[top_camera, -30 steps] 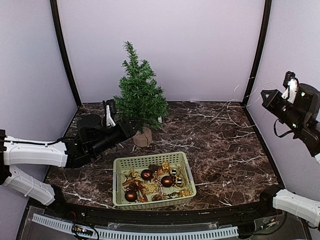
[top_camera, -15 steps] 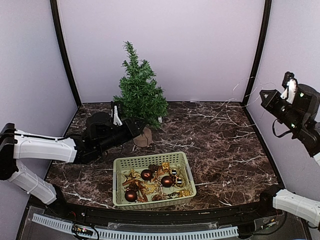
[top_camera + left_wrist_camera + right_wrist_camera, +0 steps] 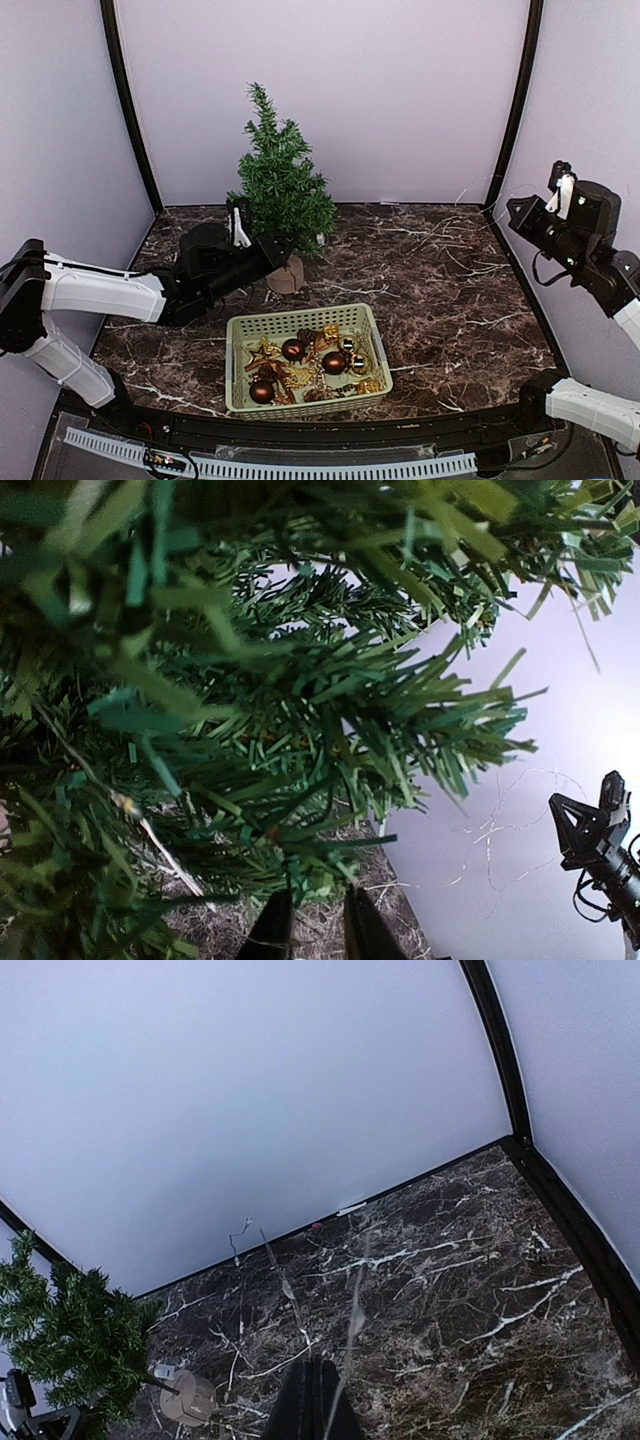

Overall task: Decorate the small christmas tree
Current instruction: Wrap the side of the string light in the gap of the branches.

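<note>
The small christmas tree (image 3: 280, 190) stands upright at the back of the marble table on its wooden stump (image 3: 286, 275). My left gripper (image 3: 272, 248) is pushed in under its lowest left branches. In the left wrist view green needles (image 3: 300, 740) fill the frame, and the fingers (image 3: 270, 935) stand a narrow gap apart with needle tips just beyond them. My right gripper (image 3: 515, 212) hangs high at the right, shut (image 3: 315, 1375) on a thin wire light string (image 3: 288, 1290). The string trails down toward the table and the tree (image 3: 70, 1330).
A pale green basket (image 3: 300, 322) sits at the near middle of the table, holding brown baubles (image 3: 293, 349) and gold ornaments. Purple walls with black corner posts (image 3: 512, 110) close in the sides and back. The right arm (image 3: 600, 850) shows from the left wrist view.
The left arm has reached further in under the tree's branches and its jaws have narrowed. The right gripper has come down and slightly left, still holding the wire.
</note>
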Controlling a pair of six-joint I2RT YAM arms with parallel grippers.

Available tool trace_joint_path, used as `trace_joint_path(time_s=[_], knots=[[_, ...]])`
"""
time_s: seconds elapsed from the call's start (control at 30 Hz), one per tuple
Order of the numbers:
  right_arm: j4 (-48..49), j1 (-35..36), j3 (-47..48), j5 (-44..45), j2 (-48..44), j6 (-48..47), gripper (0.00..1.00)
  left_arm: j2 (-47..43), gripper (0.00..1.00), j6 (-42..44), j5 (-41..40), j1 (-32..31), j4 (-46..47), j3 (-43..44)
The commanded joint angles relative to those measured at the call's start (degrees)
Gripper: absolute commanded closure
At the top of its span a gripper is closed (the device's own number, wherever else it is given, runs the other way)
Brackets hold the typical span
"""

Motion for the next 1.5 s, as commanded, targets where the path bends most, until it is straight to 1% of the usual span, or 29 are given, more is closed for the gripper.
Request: trace_joint_path(time_s=[0.0,0.17,0.2,0.27,0.3,0.37,0.4,0.43,0.5,0.57,0.67,0.73,0.77,0.8,0.87,0.93,1.03,1.2,1.33,1.47], knots=[[1.6,-0.32,-3.36,0.75,-0.04,2.02,1.0,0.1,0.84,1.21,-0.06,0.41,3.28,1.47],[-0.29,-0.34,-8.86,1.82,0.46,5.18,1.0,-0.7,0.94,2.18,-0.73,0.41,2.87,0.8],[-1.2,-0.31,-9.38,2.13,0.52,5.74,0.96,-0.92,0.97,2.33,-0.61,0.43,2.71,0.78],[-3.63,-0.26,-9.35,2.98,0.36,6.45,0.75,-1.38,1.0,2.79,-0.34,0.43,2.14,0.76],[-4.99,-0.26,-8.99,3.68,0.08,6.57,0.6,-1.59,1.0,3.12,-0.05,0.37,1.66,0.65],[-7.4,-0.26,-7.83,5.52,-0.81,6.52,0.37,-2.1,1.0,3.59,0.5,0.37,1.49,0.22],[-8.19,-0.27,-7.26,6.51,-1.3,5.98,0.29,-2.63,1.0,3.83,0.99,0.35,1.5,0.01],[-8.93,-0.29,-6.54,7.28,-1.8,5.59,0.23,-3.09,1.0,4.39,1.38,0.39,1.52,-0.26],[-8.68,-0.25,-5.44,6.22,-2.6,2.82,0.15,-3.76,1.0,5.35,2.94,0.35,1.23,-0.4],[-5.41,-0.25,-5.36,0.64,-3.29,-0.81,0.15,-4.47,1.0,6.1,5.0,0.42,0.85,-0.38],[5.96,-0.25,-8.31,-18.67,-3.08,-5.02,0.15,-5.7,1.0,6.58,7.57,0.38,0.03,-0.38],[17.19,0.03,-12.09,-30.94,-1.96,-3.66,0.17,-6.57,1.0,6.58,9.97,0.37,-0.63,-0.38],[25.42,0.84,-14.6,-34.82,-1.52,-2.07,0.18,-7.17,1.0,6.59,10.4,0.4,-0.88,-0.38],[31.42,2.14,-16.83,-36.41,-1.0,-0.9,0.18,-7.44,1.0,6.48,10.87,0.42,-1.36,-0.38],[39.02,5.71,-20.47,-35.19,0.54,-0.36,0.17,-8.12,1.0,6.22,11.35,0.42,-1.81,-0.49],[41.82,9.66,-21.24,-32.03,3.84,-2.18,0.18,-8.48,1.0,5.93,11.59,0.43,-2.24,-0.47],[43.8,16.03,-19.81,-26.63,9.9,-5.45,0.2,-8.68,1.0,5.73,11.85,0.37,-2.67,-0.42],[50.18,24.21,-15.96,-23.72,20.47,-9.93,0.23,-8.66,1.0,5.4,12.5,0.46,-3.79,-0.05],[53.82,27.96,-11.67,-23.92,30.25,-12.7,0.28,-8.87,1.0,5.06,12.71,0.49,-4.05,0.06],[58.72,28.67,-8.21,-26.82,37.91,-13.02,0.32,-9.15,1.0,4.95,12.77,0.65,-4.76,0.15]])
